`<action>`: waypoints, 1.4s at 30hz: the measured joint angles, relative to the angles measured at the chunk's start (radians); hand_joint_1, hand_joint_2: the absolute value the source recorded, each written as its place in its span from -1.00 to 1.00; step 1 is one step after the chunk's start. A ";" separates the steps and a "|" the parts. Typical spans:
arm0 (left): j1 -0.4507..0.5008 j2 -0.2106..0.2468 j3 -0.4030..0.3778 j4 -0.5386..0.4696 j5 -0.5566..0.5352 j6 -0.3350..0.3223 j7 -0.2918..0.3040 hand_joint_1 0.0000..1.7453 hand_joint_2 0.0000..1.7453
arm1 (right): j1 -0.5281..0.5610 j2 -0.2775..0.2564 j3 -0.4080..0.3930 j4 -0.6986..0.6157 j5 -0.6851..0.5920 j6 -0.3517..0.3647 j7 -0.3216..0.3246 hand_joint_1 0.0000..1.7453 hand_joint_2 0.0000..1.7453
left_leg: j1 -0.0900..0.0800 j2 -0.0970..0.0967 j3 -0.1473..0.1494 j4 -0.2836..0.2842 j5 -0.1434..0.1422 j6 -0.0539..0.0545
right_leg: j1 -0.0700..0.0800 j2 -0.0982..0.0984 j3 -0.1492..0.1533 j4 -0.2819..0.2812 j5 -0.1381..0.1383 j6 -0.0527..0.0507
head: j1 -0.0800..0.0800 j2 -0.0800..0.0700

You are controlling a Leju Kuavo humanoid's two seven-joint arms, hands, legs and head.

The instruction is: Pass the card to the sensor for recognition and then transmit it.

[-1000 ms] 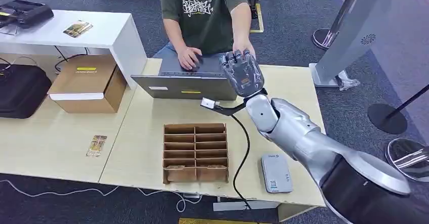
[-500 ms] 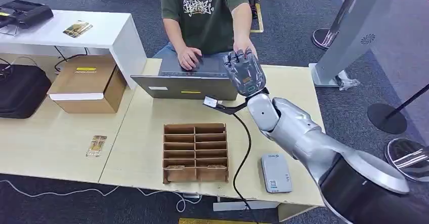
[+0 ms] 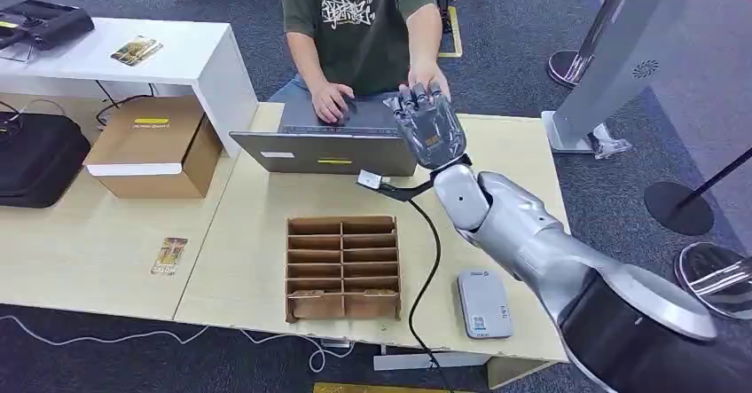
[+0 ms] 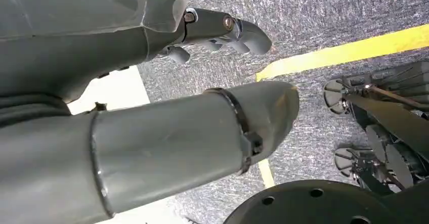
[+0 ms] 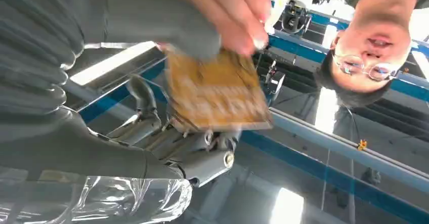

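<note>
Up at twelve o'clock, the right hand [image 3: 428, 127] is starting to open and a person's hand [image 5: 222, 11] grips the yellow-brown printed card [image 5: 215, 90]. Nearer, at six o'clock, the brown cardboard divider box [image 3: 342, 267] holds nothing visible. The left hand [image 4: 217, 29] holds nothing.

Golden-brown card [image 5: 215, 95] — green shirt [image 3: 359, 20], white lettering

Bright, even indoor light falls on the table [image 3: 257, 260] in the head view, with only soft, faint shadows and sharp detail throughout. In the right wrist view, bright ceiling lights flare white, and the card [image 5: 215, 95] and the person's fingers [image 5: 238, 16] are smeared by blur. In the left wrist view, the near left hand [image 4: 152, 133] is soft and the floor grainy.
</note>
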 joint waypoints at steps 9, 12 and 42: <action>0.000 0.000 0.000 0.000 0.002 0.001 0.000 -1.00 -1.00 | 0.012 0.000 -0.025 0.000 0.000 0.000 -0.009 -1.00 1.00 | 0.000 0.000 0.000 0.000 0.000 0.000 | 0.000 0.000 0.000 0.000 0.000 0.000 | 0.000 0.000; 0.000 -0.001 0.000 0.000 0.003 0.001 0.000 -1.00 -1.00 | 0.013 0.000 -0.033 0.000 0.000 0.000 -0.015 -1.00 1.00 | 0.000 0.000 0.000 0.000 0.000 0.000 | 0.000 0.000 0.000 0.000 0.000 0.000 | 0.000 0.000; 0.001 -0.003 0.000 0.000 0.002 0.001 0.000 -1.00 -1.00 | 0.034 -0.003 -0.076 -0.026 0.000 0.000 0.003 -1.00 1.00 | 0.000 0.001 0.000 0.000 0.000 0.000 | 0.000 0.001 -0.001 0.000 0.000 0.000 | 0.000 0.000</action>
